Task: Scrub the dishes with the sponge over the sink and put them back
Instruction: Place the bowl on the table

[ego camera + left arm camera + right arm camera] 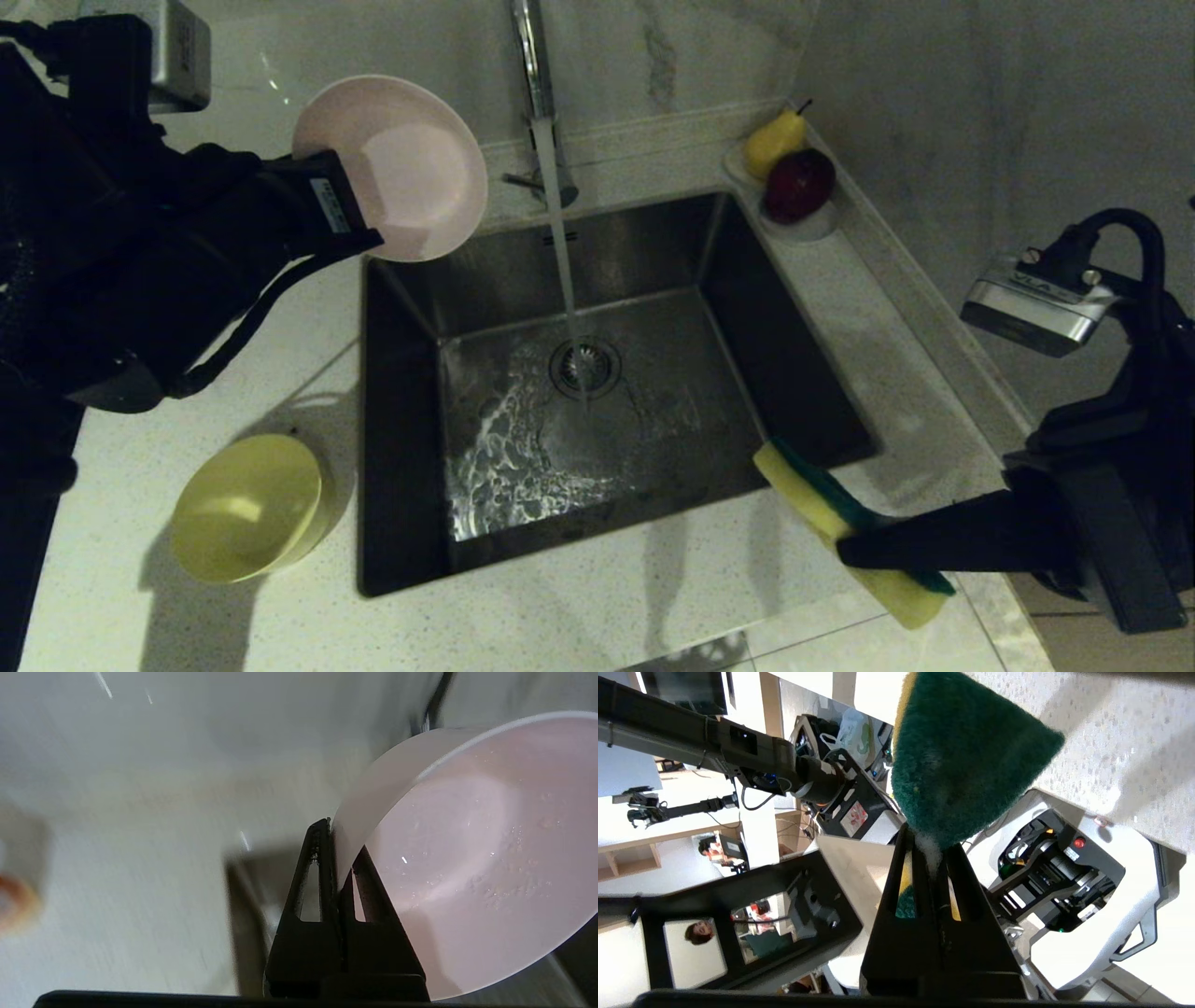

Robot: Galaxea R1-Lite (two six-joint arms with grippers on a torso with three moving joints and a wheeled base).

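Above the sink's (420,308) back-left corner, the left gripper (359,219) is pinching only the pink bowl's (397,168) rim while the right gripper (854,551) is clamping the sponge (822,504) at the front-right edge, so scrubbing pressure is likely risking levering the bowl loose.

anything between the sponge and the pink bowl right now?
Nothing solid. The left gripper holds the pink bowl at the sink's back left corner; the right gripper holds the sponge at its front right corner. Only the open basin and the running water lie between.
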